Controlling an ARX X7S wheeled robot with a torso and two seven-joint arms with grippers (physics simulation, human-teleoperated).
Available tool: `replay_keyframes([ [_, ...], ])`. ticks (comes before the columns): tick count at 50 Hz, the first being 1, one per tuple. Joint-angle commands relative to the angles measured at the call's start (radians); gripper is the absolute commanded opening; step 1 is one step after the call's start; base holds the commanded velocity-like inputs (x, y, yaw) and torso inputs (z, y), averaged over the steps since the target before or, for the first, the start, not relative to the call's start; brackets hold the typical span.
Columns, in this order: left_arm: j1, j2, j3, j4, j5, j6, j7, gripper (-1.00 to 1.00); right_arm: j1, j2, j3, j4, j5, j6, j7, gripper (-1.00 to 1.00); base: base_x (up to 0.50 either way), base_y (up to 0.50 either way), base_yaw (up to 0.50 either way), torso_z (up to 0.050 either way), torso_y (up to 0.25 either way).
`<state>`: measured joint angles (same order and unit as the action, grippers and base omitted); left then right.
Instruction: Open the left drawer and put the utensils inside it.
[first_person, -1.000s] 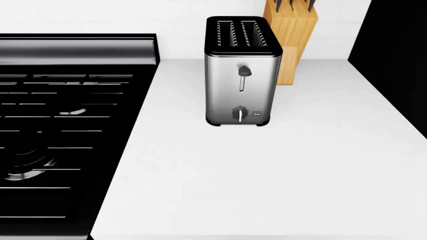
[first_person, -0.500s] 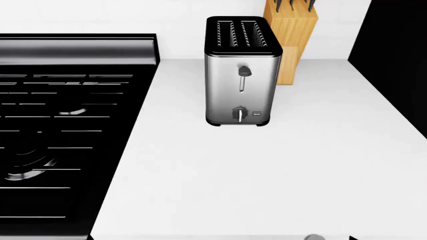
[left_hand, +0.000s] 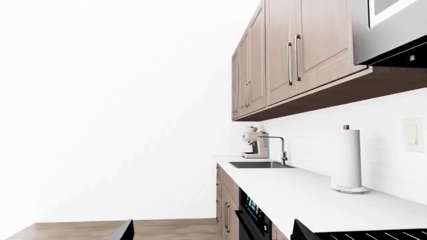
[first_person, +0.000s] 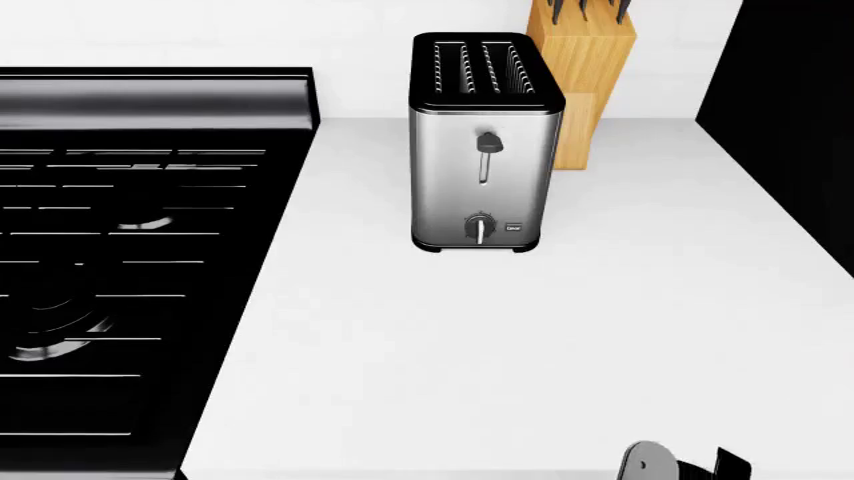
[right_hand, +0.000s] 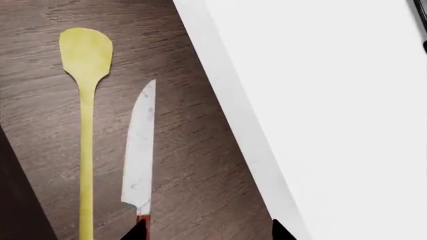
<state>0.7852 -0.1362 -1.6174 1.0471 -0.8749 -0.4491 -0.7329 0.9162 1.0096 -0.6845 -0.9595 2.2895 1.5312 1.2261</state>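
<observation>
In the right wrist view the utensils lie side by side on a dark brown wood surface beside a white counter edge. The pale-yellow spatula is the outer one. The silver-bladed knife lies nearer the counter, and its reddish handle starts at one fingertip. My right gripper is open just above them, holding nothing. My left gripper is open too, pointing across the kitchen. I cannot make out the left drawer in any view.
On the white counter stand a steel toaster and a wooden knife block. A black stove fills the left. A grey and black piece of my right arm pokes up at the counter's front edge.
A piece of my right arm has risen into the head view at the bottom edge. The toaster, block and stove have not moved.
</observation>
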Motion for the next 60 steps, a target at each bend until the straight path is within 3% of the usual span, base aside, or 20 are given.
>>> replay_keyframes([
  [1, 0.000, -0.001, -0.007, 0.000, -0.005, -0.002, 0.000, 1.00, 0.017, 0.010, -0.011, -0.011, -0.019, -0.008, -0.026, 1.00, 0.00, 0.00, 0.00, 0.000, 0.000],
  [14, 0.000, -0.001, -0.017, 0.000, -0.015, -0.006, 0.001, 1.00, 0.122, -0.001, -0.092, -0.034, 0.045, -0.059, 0.019, 1.00, 0.00, 0.00, 0.00, 0.000, 0.000],
  [23, 0.000, -0.002, 0.003, 0.000, 0.000, -0.001, -0.003, 1.00, 0.312, -0.028, -0.160, -0.081, 0.246, -0.173, 0.124, 1.00, 0.00, 0.00, 0.00, 0.000, 0.000],
  [30, 0.000, -0.004, 0.015, 0.000, 0.009, 0.001, -0.006, 1.00, 0.354, 0.009, -0.109, -0.055, 0.288, -0.145, 0.109, 1.00, 0.00, 0.00, 0.00, 0.000, 0.000],
  [37, 0.000, -0.002, 0.013, 0.000, 0.008, 0.002, -0.004, 1.00, 0.573, -0.009, -0.078, -0.026, 0.403, -0.186, 0.137, 1.00, 0.00, 0.00, 0.00, 0.000, 0.000],
  [51, 0.000, -0.001, -0.005, 0.000, -0.008, -0.005, -0.003, 1.00, 0.865, -0.064, -0.001, 0.099, 0.386, -0.154, 0.169, 1.00, 0.00, 0.00, 0.00, 0.000, 0.000],
  [60, 0.000, -0.003, -0.015, 0.000, -0.019, -0.010, -0.005, 1.00, 0.968, -0.090, 0.072, 0.176, 0.366, -0.176, 0.156, 1.00, 0.00, 0.00, 0.00, 0.000, 0.000],
])
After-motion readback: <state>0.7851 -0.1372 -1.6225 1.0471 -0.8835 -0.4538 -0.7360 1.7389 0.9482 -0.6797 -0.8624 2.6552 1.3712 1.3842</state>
